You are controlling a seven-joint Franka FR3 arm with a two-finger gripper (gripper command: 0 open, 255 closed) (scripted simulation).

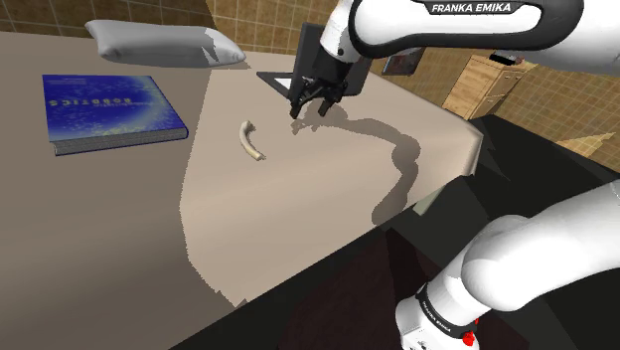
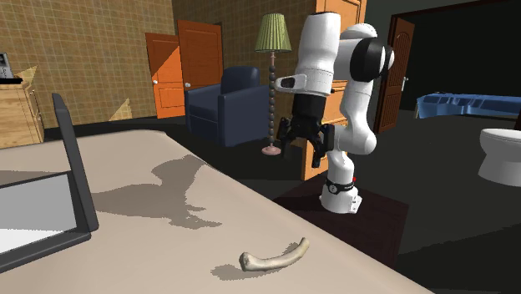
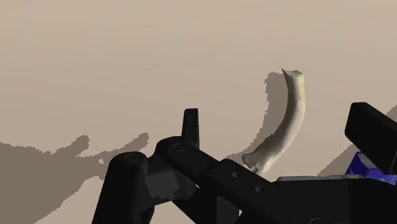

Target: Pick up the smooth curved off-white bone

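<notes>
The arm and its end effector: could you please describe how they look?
The arm has rounded white links with dark joints, and a dark band carries white FRANKA EMIKA lettering. A red mark sits near its base. The end effector is black, with two fingers.

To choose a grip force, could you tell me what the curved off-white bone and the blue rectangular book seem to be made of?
The curved off-white bone looks like hard bone or a cast: matt, faintly mottled, no gloss. The blue rectangular book seems a printed hardcover over paper: a stiff flat cover, a grey page block beneath.
</notes>
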